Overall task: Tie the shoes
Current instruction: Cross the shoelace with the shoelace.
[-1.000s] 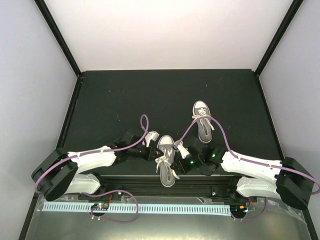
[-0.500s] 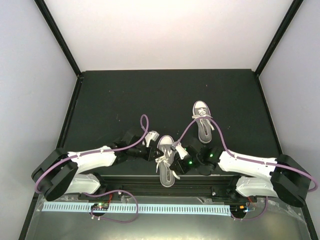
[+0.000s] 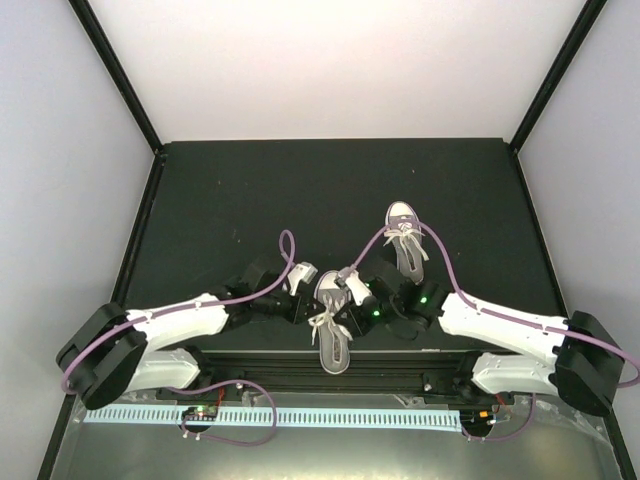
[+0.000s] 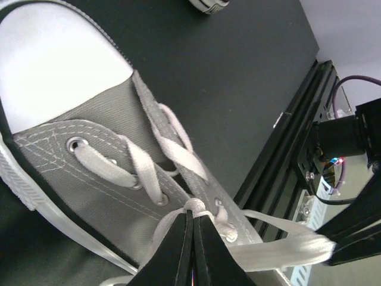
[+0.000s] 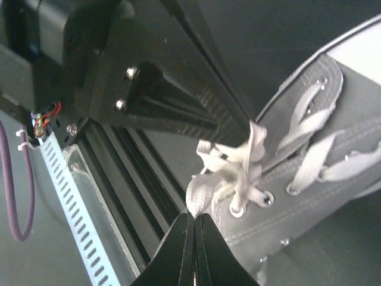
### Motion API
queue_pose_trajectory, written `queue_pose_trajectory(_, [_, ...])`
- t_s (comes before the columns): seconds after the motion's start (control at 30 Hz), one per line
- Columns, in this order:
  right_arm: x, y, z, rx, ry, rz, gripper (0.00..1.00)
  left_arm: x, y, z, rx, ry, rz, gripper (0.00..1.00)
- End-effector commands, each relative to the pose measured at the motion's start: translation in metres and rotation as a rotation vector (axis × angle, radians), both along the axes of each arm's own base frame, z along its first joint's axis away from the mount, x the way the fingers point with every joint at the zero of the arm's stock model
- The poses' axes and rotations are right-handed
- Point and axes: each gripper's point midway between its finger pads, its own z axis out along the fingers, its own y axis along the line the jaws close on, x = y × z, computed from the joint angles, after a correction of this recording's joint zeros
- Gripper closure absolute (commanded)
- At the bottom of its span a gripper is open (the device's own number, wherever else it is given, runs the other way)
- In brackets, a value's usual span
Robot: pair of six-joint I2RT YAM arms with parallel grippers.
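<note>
The near grey shoe [image 3: 333, 325] lies at the table's front edge, toe pointing away, white laces bunched at its middle. The second shoe [image 3: 405, 245] lies farther back on the right. My left gripper [image 3: 316, 305] is at the near shoe's left side. In the left wrist view it is shut [image 4: 193, 213] on the lace knot over the grey upper [image 4: 89, 137]. My right gripper [image 3: 347, 305] is at that shoe's right side. In the right wrist view it is shut [image 5: 195, 215] on a white lace loop [image 5: 205, 193] beside the shoe [image 5: 321, 179].
A black slotted rail [image 3: 330, 375] runs along the table's front edge right under the shoe's heel, with a white perforated strip [image 3: 270, 415] in front of it. Purple cables [image 3: 288, 250] arch over both arms. The second shoe's sole edge [image 4: 208, 5] shows at the top of the left wrist view.
My right arm has reached further left and away, bringing its gripper closer against the near shoe. My left arm has edged slightly away from the shoe. The shoes lie where they were.
</note>
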Motion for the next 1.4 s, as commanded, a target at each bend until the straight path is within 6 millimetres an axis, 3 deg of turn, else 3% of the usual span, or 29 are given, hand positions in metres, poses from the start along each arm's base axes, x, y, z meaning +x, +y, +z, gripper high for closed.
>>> queue_pose_trajectory(0.0, [0.007, 0.013, 0.001, -0.004, -0.014, 0.016, 0.98, 0.003, -0.001, 0.022, -0.041, -0.073, -0.017, 0.98])
queue_pose_trajectory(0.37, [0.007, 0.024, -0.020, -0.045, 0.027, -0.004, 0.98, -0.009, 0.010, 0.022, -0.040, -0.071, -0.014, 0.94])
queue_pose_trajectory(0.6, [0.006, 0.014, -0.027, -0.065, 0.035, -0.033, 0.98, -0.016, 0.021, 0.017, -0.043, -0.051, 0.022, 0.71])
queue_pose_trajectory(0.67, [0.005, 0.012, -0.028, -0.066, 0.036, -0.036, 0.98, -0.013, 0.027, 0.011, -0.017, -0.041, 0.075, 0.60])
queue_pose_trajectory(0.77, [0.004, 0.010, -0.028, -0.066, 0.037, -0.039, 0.98, -0.005, 0.037, 0.002, 0.019, -0.030, 0.148, 0.52])
queue_pose_trajectory(0.83, [0.003, 0.009, -0.029, -0.067, 0.039, -0.042, 0.98, -0.004, 0.038, 0.001, 0.005, -0.025, 0.158, 0.38])
queue_pose_trajectory(0.93, [0.004, 0.008, -0.028, -0.066, 0.038, -0.046, 0.98, -0.007, 0.035, 0.005, -0.041, -0.031, 0.149, 0.31])
queue_pose_trajectory(1.0, [0.004, 0.008, -0.027, -0.063, 0.033, -0.051, 0.98, -0.007, 0.037, -0.002, -0.034, -0.018, 0.157, 0.32])
queue_pose_trajectory(1.13, [0.005, 0.007, -0.026, -0.058, 0.028, -0.056, 0.98, -0.012, 0.037, -0.013, -0.034, 0.031, 0.145, 0.46])
queue_pose_trajectory(1.3, [0.005, 0.007, -0.027, -0.057, 0.030, -0.055, 0.98, -0.015, 0.035, -0.019, -0.045, 0.044, 0.123, 0.54])
queue_pose_trajectory(1.37, [0.005, 0.008, -0.026, -0.053, 0.027, -0.055, 0.98, -0.017, 0.035, -0.021, -0.038, 0.032, 0.107, 0.53])
